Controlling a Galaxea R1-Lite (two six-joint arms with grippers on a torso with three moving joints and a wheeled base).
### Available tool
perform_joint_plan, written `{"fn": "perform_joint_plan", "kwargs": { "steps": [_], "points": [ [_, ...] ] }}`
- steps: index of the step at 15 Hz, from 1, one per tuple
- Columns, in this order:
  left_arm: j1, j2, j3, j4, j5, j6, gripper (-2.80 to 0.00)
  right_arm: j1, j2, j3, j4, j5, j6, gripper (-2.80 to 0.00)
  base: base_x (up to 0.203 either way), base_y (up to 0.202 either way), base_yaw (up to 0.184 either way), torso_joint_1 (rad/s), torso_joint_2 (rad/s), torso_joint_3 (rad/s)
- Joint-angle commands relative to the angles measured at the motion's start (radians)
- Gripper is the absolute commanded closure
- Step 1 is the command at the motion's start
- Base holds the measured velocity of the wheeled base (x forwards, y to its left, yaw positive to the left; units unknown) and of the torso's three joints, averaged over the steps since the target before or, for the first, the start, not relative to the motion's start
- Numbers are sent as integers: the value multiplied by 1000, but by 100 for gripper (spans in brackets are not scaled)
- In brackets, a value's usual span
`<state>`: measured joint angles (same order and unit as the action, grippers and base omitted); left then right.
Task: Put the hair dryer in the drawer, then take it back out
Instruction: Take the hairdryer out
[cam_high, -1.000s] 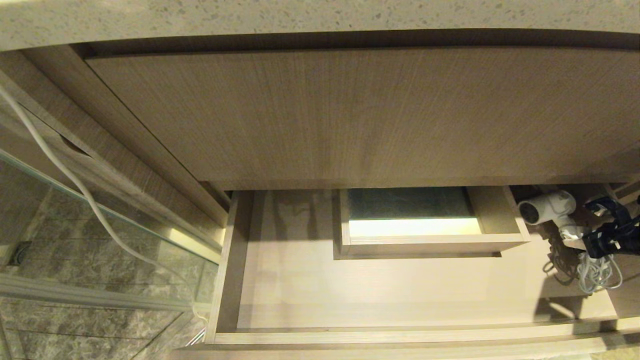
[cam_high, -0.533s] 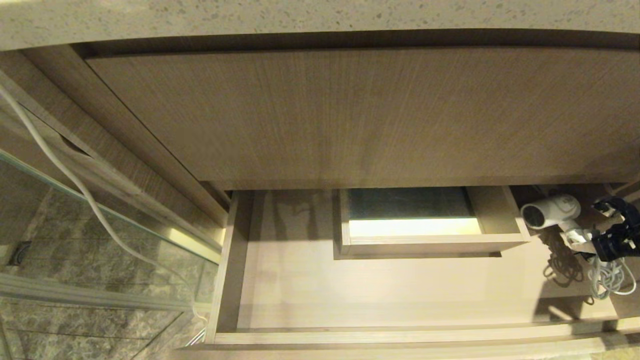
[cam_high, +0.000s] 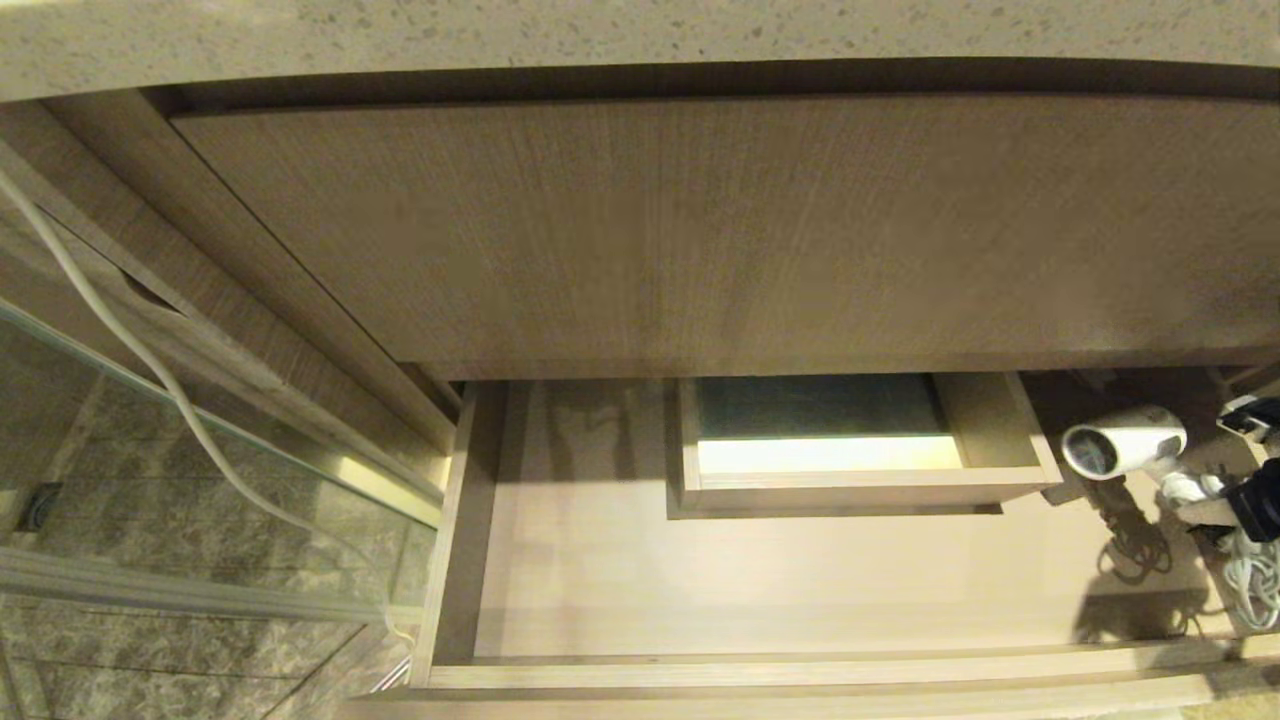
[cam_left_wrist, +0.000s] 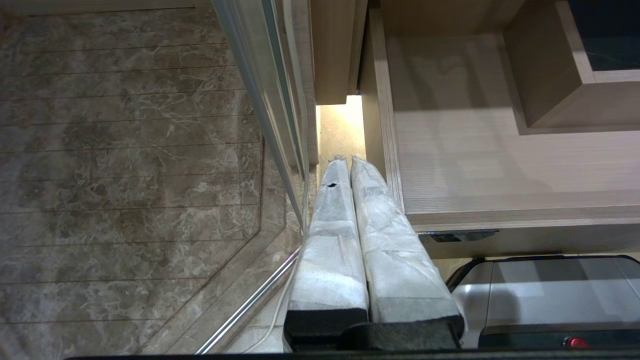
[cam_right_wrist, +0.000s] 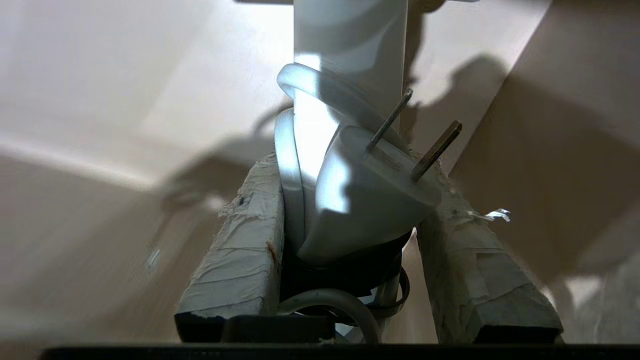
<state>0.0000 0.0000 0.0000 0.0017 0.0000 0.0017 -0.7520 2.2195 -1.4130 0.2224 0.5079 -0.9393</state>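
The drawer (cam_high: 700, 668) stands pulled out below the taller wood panel, its light wood floor bare around a small boxed cut-out (cam_high: 860, 490). At its far right the white hair dryer (cam_high: 1125, 448) hangs above the floor, barrel level, dark grille toward the cut-out, casting a shadow below. My right gripper (cam_high: 1250, 500) at the picture's edge is shut on its handle; the coiled cord (cam_high: 1255, 585) dangles beneath. In the right wrist view the gripper (cam_right_wrist: 345, 170) clamps the hair dryer's handle (cam_right_wrist: 350, 50) together with the plug (cam_right_wrist: 370, 195). My left gripper (cam_left_wrist: 347, 160) is parked, shut, beside the drawer's (cam_left_wrist: 500, 216) left front corner.
A speckled stone counter (cam_high: 600, 40) overhangs the tall wood panel (cam_high: 700, 230). Left of the cabinet are a glass panel (cam_high: 150, 440), a marble floor (cam_left_wrist: 125, 150) and a white cable (cam_high: 130, 350). My base (cam_left_wrist: 550, 295) sits under the drawer front.
My right gripper has carried the hair dryer to the right, toward the picture's edge. The barrel has tipped more level and the cord has swung along with it.
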Motion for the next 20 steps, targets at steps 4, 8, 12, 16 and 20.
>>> {"fn": "perform_joint_plan", "kwargs": {
  "steps": [4, 8, 12, 16, 20],
  "points": [
    [0, 0, 0, 0, 0, 0, 0, -27, -114, 33, 51, 2, -16, 0, 0, 0, 0, 0, 0, 0],
    [0, -2, 0, 0, 0, 0, 0, -55, -196, 52, 181, 1, -77, 0, 0, 0, 0, 0, 0, 0],
    [0, -2, 0, 0, 0, 0, 0, -71, -310, 55, 278, 3, -94, 0, 0, 0, 0, 0, 0, 0],
    [0, 0, 2, 0, 0, 0, 0, -110, -441, 96, 311, 4, -95, 0, 0, 0, 0, 0, 0, 0],
    [0, 0, 0, 0, 0, 0, 0, -148, -597, 150, 317, 4, -96, 0, 0, 0, 0, 0, 0, 0]
  ]
}}
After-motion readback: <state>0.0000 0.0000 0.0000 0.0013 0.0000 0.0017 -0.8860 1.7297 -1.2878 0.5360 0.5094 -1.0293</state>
